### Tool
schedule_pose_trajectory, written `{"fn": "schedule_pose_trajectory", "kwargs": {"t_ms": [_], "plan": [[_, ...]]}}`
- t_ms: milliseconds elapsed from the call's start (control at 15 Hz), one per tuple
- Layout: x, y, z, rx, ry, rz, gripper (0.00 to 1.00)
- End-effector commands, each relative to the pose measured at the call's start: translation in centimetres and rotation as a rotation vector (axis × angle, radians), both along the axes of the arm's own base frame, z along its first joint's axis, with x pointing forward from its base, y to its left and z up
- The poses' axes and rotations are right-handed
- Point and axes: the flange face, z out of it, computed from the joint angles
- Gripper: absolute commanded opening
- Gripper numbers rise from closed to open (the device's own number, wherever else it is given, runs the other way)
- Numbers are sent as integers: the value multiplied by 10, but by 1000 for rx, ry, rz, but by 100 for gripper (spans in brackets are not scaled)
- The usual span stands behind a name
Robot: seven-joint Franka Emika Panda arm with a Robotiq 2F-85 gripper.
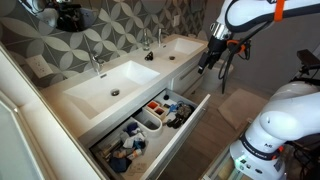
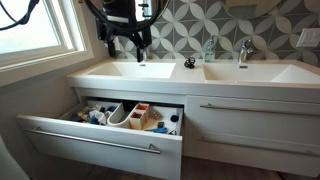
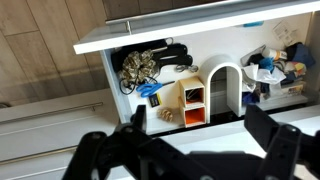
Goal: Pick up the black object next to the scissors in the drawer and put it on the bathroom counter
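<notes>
The drawer (image 3: 95, 42) stands open under the white counter (image 2: 200, 82). In the wrist view, blue-handled scissors (image 3: 147, 90) lie in a white compartment, and a small black object (image 3: 154, 101) with a yellow mark lies right beside them. My gripper (image 3: 200, 125) is open and empty, high above the counter's front edge, with the drawer's contents showing between its fingers. It also shows in both exterior views (image 1: 208, 58) (image 2: 126, 47), well above the sink. The drawer shows there too (image 1: 190, 125) (image 2: 100, 135).
Tangled black cables and a scrunchie (image 3: 140, 62) lie beside the scissors. An orange and white box (image 3: 195, 105), white dividers (image 3: 225, 85) and blue items (image 3: 270, 65) fill the drawer. Two faucets (image 2: 243, 50) (image 2: 141, 52) and a small dark item (image 2: 189, 62) stand on the counter.
</notes>
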Motion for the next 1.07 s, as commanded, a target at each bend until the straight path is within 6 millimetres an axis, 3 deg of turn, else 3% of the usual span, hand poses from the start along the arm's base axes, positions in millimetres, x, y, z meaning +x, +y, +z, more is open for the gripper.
{"fn": "schedule_pose_trajectory", "kwargs": {"t_ms": [0, 1000], "plan": [[1, 6, -23, -14, 36, 19, 100], [52, -1, -72, -65, -30, 51, 100]]}}
